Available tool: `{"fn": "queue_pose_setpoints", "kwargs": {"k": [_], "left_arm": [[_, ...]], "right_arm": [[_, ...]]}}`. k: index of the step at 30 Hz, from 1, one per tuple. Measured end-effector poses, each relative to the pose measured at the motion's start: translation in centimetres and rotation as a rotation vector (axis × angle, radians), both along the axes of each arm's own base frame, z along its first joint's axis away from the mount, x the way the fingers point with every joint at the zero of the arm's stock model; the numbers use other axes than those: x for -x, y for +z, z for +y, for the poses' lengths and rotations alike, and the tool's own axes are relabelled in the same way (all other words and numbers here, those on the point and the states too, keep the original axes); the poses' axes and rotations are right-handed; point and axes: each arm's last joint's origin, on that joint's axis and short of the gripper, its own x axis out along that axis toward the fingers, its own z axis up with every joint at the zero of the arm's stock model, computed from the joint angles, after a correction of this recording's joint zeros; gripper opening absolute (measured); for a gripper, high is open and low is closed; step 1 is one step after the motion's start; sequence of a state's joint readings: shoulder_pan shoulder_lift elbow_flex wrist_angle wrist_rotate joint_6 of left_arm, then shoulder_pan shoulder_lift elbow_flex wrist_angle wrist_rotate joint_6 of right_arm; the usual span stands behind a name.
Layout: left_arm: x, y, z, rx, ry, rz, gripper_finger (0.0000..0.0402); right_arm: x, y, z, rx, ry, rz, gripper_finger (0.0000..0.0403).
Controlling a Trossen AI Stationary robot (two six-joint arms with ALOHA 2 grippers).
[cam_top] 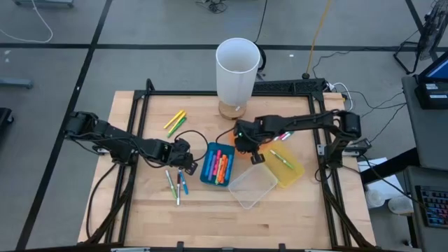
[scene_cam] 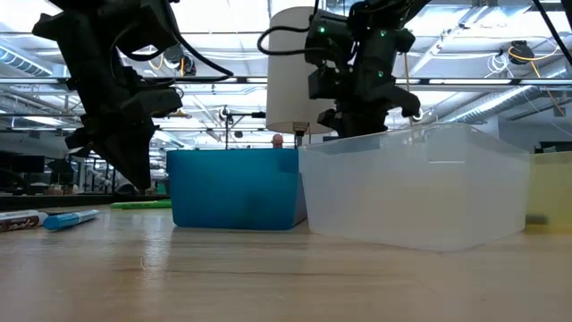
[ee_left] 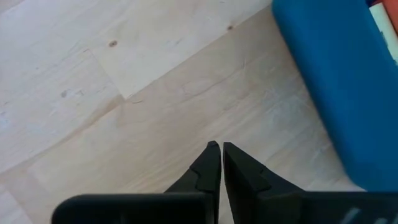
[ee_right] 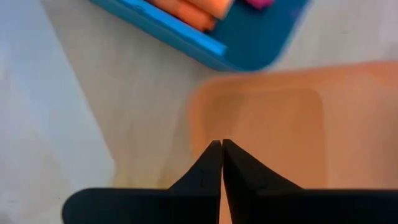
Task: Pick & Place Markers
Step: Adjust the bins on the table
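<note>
Orange, pink and yellow markers [cam_top: 219, 166] lie in the blue bin [cam_top: 208, 173]. A green marker [cam_top: 282, 159] lies in the yellow bin [cam_top: 297, 173]. Loose markers lie on the wood: two yellow and one green at the far left, and blue, green and white ones [cam_top: 176, 183] near my left gripper. My left gripper [ee_left: 217, 146] is shut over bare wood beside the blue bin [ee_left: 336, 81] and holds nothing. My right gripper [ee_right: 221, 144] is shut and holds nothing. It hangs over the near part of the orange bin, to the right of the blue bin.
A tall white cylinder [cam_top: 236, 70] stands at the table's far edge. The clear bin [cam_top: 253, 185] sits between the blue and yellow bins. A black frame [cam_top: 140, 119] runs round the tabletop. Bare wood [cam_top: 210, 224] lies along the near edge.
</note>
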State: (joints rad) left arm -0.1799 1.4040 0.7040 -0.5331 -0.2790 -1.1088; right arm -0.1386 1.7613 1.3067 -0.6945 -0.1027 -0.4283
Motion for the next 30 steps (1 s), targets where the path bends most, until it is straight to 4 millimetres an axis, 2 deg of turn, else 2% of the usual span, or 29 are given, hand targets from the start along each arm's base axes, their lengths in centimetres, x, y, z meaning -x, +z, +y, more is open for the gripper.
{"fn": "queue_pose_setpoints", "kwargs": {"k": [6,13,17,19,23,27,30], "left_arm": [[-0.1,0.0,0.0,-0.001,-0.002,-0.007,0.0004],[-0.1,0.0,0.0,0.0,0.003,-0.012,0.0024],[-0.1,0.0,0.0,0.001,0.005,-0.013,0.0025],[-0.1,0.0,0.0,0.001,0.006,-0.013,0.0025],[-0.1,0.0,0.0,0.003,0.008,-0.013,0.0026],[-0.1,0.0,0.0,0.002,0.008,-0.013,0.0026],[-0.1,0.0,0.0,0.0,0.004,-0.012,0.0026]], "right_arm": [[-0.7,0.2,1.5,-0.012,0.017,-0.052,0.0],[-1.8,0.7,1.6,-0.007,0.009,-0.179,0.0],[-1.9,0.8,1.5,0.024,-0.004,-0.189,0.0],[-1.5,0.7,1.3,0.096,-0.038,-0.145,0.0],[0.6,1.3,1.3,0.143,-0.076,0.003,0.0],[1.5,1.0,2.2,0.059,-0.06,0.096,0.0],[1.4,1.0,3.0,-0.034,-0.005,0.063,0.0]]}}
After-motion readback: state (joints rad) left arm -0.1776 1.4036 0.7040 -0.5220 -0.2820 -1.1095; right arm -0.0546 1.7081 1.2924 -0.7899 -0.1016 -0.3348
